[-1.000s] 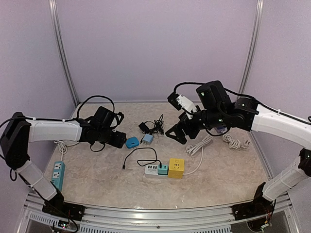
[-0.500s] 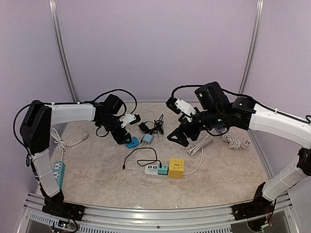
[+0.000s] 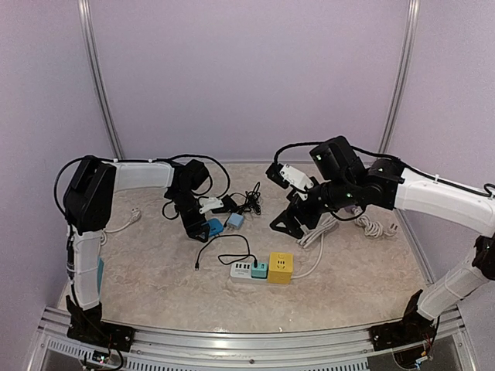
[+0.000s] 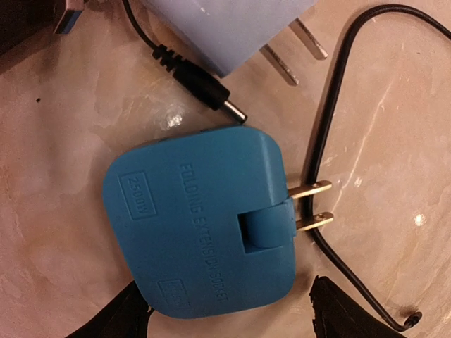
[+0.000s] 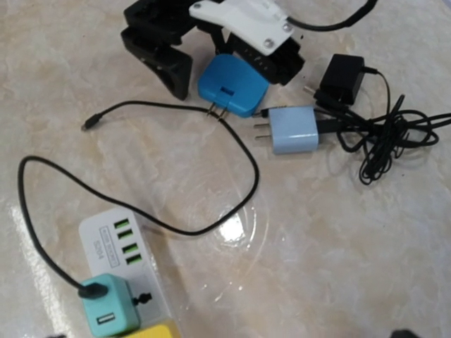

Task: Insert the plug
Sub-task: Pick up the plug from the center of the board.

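Note:
The blue folding plug (image 4: 201,222) lies flat on the table, its two brass prongs pointing right. It also shows in the top view (image 3: 210,226) and the right wrist view (image 5: 232,84). My left gripper (image 4: 232,317) is open, one fingertip (image 4: 120,317) on each side of the plug's near end, not closed on it. The white power strip (image 3: 242,269) with a teal adapter (image 3: 259,270) and a yellow cube socket (image 3: 280,267) lies nearer the front. My right gripper (image 3: 290,220) hovers open and empty above the table, right of the plug.
A light blue charger (image 5: 296,129) and a black adapter (image 5: 340,77) with tangled cables lie just right of the blue plug. A thin black cable (image 5: 141,218) loops from the teal adapter (image 5: 106,310). A white cord (image 3: 325,232) and another strip (image 3: 91,278) lie at the sides.
My left arm has swung right and forward until its open gripper sits over the blue plug. My right gripper has lowered slightly towards the table.

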`<state>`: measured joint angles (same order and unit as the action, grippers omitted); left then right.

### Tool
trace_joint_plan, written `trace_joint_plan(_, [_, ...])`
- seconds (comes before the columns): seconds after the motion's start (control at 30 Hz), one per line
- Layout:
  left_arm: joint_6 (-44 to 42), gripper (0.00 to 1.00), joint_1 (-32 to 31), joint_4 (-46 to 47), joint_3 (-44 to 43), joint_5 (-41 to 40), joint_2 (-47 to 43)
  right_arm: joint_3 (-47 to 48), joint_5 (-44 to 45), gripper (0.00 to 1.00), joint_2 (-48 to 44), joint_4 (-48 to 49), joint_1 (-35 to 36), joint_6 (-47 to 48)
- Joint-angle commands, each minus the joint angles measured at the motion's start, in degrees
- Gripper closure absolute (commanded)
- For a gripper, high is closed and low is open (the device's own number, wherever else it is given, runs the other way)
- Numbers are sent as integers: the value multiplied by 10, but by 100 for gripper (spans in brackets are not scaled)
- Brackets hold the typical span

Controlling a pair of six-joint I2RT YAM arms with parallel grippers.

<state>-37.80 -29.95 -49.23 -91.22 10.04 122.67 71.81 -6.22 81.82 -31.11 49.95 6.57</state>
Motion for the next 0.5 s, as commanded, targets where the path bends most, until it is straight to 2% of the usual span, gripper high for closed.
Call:
trace_joint_plan(0.0, [-2, 24, 1, -11, -16, -11, 21, -14, -9, 0, -19, 6, -5, -2])
trace_joint_plan(0.27, [24, 24, -3, 24, -24, -73, 29, -8, -14, 0, -6, 10, -5, 0])
trace_joint_plan(0.47, [24, 25, -18, 13, -48, -69, 43, 0, -14, 0, 7, 7, -6, 0])
